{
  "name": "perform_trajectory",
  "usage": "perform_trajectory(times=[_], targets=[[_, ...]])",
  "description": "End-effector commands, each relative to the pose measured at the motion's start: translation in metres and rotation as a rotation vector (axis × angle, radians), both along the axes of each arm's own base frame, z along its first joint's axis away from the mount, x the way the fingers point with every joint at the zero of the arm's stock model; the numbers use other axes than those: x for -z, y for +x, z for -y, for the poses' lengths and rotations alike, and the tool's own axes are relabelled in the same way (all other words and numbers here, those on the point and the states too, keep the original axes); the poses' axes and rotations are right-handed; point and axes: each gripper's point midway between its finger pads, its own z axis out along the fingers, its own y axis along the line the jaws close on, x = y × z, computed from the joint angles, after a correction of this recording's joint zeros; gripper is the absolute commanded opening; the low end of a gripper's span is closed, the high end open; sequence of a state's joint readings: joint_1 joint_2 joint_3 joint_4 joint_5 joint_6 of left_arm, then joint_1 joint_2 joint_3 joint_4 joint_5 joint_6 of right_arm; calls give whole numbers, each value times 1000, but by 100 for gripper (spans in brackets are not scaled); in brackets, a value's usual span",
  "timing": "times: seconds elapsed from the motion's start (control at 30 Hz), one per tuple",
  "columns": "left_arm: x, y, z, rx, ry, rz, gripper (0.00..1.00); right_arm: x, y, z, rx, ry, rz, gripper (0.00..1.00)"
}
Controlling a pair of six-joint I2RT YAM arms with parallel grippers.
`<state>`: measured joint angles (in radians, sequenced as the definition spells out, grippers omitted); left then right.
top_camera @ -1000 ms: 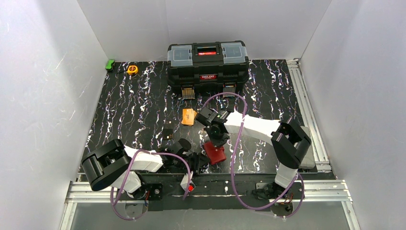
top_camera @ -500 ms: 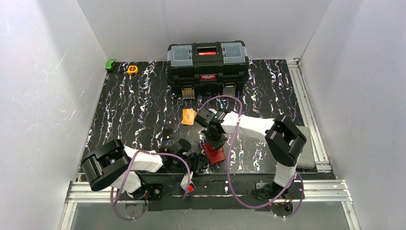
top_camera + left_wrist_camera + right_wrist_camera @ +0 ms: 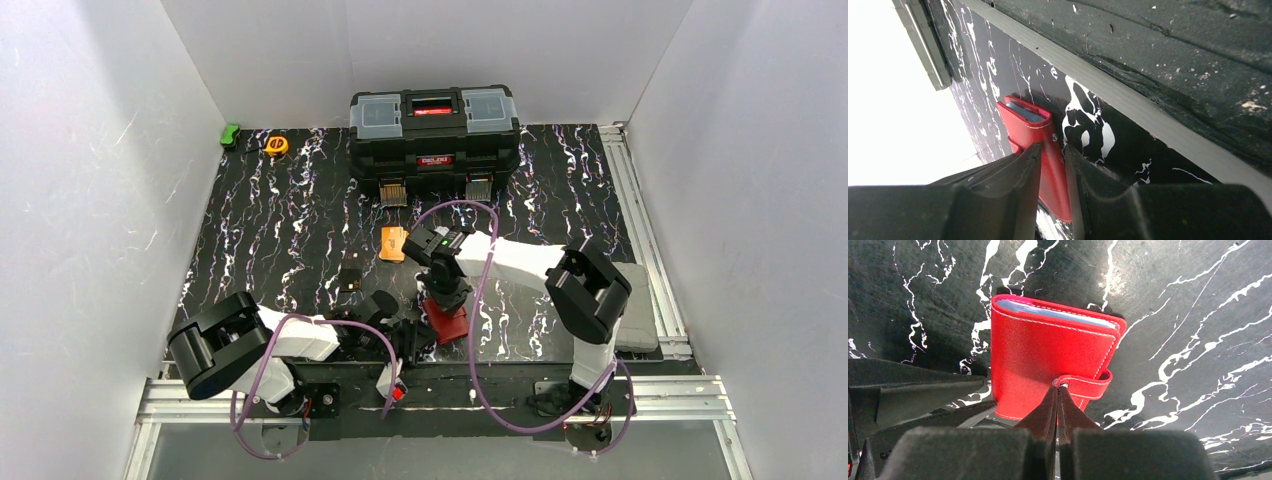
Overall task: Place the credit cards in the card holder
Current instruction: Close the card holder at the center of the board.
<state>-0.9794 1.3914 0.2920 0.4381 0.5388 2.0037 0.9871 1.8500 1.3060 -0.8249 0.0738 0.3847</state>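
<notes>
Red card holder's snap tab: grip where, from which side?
Likely the free end of the snap tab, on top of the card holder, pinched from above: that end lies flat on the cover, the rest wraps the side edge. The right tool sits shut at it; the left tool is beside one edge.

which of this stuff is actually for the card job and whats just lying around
For the job:
- red card holder, closed, near the front edge of the table
- orange cards, lying loose further back

Just lying about:
- black toolbox at the back
- yellow tape measure, back left
- small green thing beside it, too small to tell what it is
</notes>
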Motion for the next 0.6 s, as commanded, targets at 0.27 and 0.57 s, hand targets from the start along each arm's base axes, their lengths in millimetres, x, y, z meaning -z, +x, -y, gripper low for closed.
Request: perform_trajectory(times=[0.27, 0.57], targets=[[46, -27, -39, -34, 196, -162, 24, 23, -15, -20, -78, -3, -65, 1], [47, -27, -41, -38, 201, -163, 24, 40, -20, -18, -101, -46, -87, 1]])
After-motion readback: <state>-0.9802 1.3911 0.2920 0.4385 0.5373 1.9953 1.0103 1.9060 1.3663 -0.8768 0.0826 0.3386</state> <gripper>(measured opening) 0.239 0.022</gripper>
